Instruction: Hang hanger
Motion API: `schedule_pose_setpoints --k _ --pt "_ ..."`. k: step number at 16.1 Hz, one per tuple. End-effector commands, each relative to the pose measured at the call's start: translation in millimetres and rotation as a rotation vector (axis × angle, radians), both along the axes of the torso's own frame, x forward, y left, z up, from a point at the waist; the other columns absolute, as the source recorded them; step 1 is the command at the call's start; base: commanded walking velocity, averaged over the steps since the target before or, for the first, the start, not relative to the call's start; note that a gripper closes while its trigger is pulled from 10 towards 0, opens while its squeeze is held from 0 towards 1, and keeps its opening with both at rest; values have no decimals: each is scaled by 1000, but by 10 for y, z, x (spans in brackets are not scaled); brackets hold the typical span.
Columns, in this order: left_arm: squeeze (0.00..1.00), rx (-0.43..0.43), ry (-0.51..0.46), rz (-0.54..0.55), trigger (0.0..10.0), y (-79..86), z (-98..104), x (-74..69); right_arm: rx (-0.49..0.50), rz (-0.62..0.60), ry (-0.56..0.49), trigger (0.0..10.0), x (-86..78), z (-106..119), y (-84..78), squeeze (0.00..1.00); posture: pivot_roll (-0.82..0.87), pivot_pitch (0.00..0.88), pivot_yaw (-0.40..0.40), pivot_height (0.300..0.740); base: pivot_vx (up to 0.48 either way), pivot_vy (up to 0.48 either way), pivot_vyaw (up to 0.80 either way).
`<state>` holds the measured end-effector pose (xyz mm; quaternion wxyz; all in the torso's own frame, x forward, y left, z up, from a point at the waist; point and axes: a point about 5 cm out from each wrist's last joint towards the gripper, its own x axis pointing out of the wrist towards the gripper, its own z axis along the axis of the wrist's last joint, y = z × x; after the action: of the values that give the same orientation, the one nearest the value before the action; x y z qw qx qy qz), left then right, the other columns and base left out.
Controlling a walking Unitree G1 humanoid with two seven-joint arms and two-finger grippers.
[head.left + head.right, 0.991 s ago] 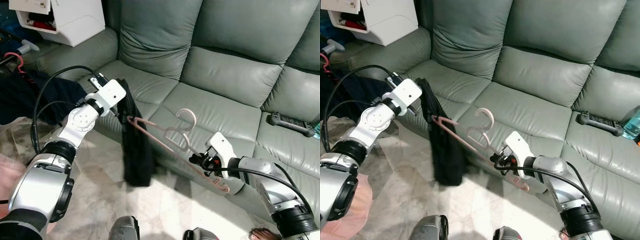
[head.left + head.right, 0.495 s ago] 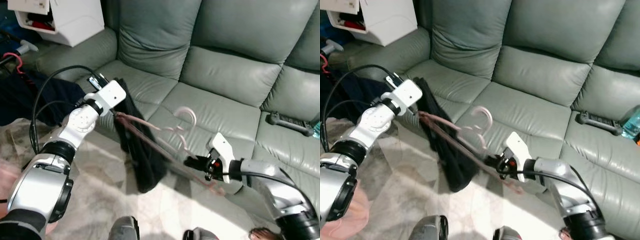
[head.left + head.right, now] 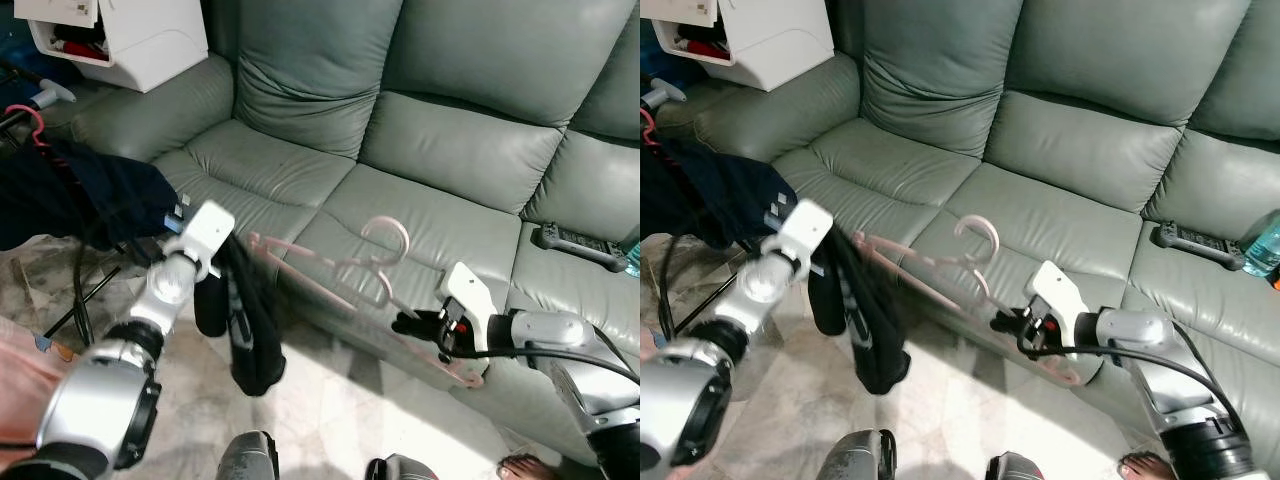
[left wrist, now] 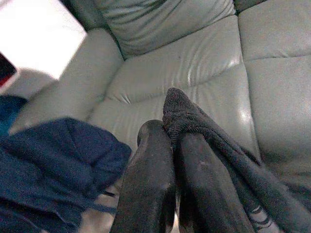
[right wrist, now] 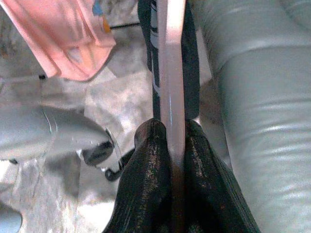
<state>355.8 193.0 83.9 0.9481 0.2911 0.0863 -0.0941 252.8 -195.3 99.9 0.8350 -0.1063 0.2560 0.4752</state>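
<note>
A pink plastic hanger (image 3: 330, 278) is held level in front of the sofa, hook (image 3: 388, 238) upward. My right gripper (image 3: 420, 322) is shut on its upper right arm below the hook; the right wrist view shows both fingers (image 5: 146, 194) clamped on the pink bar (image 5: 171, 73). A black garment (image 3: 245, 320) dangles toward the floor from my left gripper (image 3: 212, 258), which is shut on its top edge (image 4: 184, 109). The hanger's left tip (image 3: 858, 238) ends right beside the garment, and the rest of the bar is bare.
A grey-green leather sofa (image 3: 440, 150) spans the back. A black remote (image 3: 585, 247) and a bottle (image 3: 1265, 245) are at its right end. A white box (image 3: 120, 35) sits on the left armrest. Dark blue clothes (image 3: 70, 195) hang at the left. A person's foot (image 3: 520, 467) is at the lower right.
My left arm has dropped and drawn back to the left with the black garment, which has slid off the hanger's bar. The right gripper has shifted the hanger slightly right and levelled it.
</note>
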Motion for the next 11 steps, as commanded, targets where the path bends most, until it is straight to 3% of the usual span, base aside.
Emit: schedule_pose_setpoints --k 1,6,7,9,11 --pt "0 -51 -110 -36 10000 -54 240 98 -23 0 6 10000 -9 -23 -26 0 -62 64 48 740 0 0 0" --pt "0 -34 -269 -297 10000 -261 516 69 -47 -11 20 10000 4 -126 -67 0 -54 67 44 740 0 0 0" --pt "0 18 -300 -378 10000 -314 569 41 -56 -9 18 10000 7 -138 -70 0 -54 67 44 740 0 0 0" --pt "0 74 -310 -428 10000 -291 581 3 -60 -9 -2 10000 36 -96 -99 0 -47 68 39 740 0 0 0" --pt "0 126 -290 -375 10000 -171 536 11 -45 9 -23 10000 58 -15 -107 0 -49 65 41 740 0 0 0"
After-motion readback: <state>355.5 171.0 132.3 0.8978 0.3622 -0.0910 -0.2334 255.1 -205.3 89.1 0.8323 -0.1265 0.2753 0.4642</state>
